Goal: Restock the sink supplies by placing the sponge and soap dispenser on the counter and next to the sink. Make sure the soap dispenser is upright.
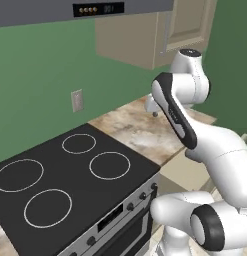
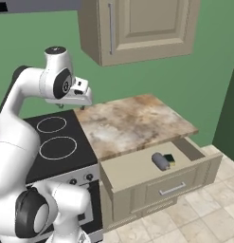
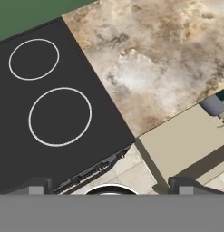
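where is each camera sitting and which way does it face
Left base view: behind the arm's left, facing the stovetop and counter; the arm rises at right.
Right base view: behind its right, facing the counter, the open drawer with soap dispenser and sponge; the arm is at left.
Hand view: looks down over open fingers.
All share stovetop and counter.

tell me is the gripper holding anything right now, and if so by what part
Nothing is held. The gripper hangs open and empty above the stovetop's edge; the soap dispenser and sponge lie in the open drawer.
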Tool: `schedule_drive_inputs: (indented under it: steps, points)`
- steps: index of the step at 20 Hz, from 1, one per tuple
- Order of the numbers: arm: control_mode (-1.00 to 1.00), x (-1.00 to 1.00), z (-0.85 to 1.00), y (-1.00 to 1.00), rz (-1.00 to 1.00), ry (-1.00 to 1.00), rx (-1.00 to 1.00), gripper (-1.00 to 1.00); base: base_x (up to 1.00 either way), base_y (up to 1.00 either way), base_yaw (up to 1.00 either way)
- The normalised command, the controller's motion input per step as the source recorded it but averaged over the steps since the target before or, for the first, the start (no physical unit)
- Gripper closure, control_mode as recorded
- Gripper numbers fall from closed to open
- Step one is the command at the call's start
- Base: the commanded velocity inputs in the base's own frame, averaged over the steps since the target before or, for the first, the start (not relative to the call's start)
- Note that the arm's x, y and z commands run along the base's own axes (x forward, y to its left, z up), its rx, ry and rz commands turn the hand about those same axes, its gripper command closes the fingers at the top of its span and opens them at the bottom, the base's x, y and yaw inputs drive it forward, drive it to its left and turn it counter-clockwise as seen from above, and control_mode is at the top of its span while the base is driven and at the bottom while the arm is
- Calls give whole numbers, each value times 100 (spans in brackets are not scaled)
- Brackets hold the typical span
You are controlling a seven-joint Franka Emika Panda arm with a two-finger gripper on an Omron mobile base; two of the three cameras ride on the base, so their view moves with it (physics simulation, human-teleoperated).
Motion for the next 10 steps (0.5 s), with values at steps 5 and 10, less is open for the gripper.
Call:
schedule_drive_inputs:
  steps: [5, 10]
  points:
    - [100, 0, 0, 0, 0, 0, 0, -100, 27, 0, -10]
    - [-100, 1, -4, -8, 0, 0, 3, -100, 38, -1, -5]
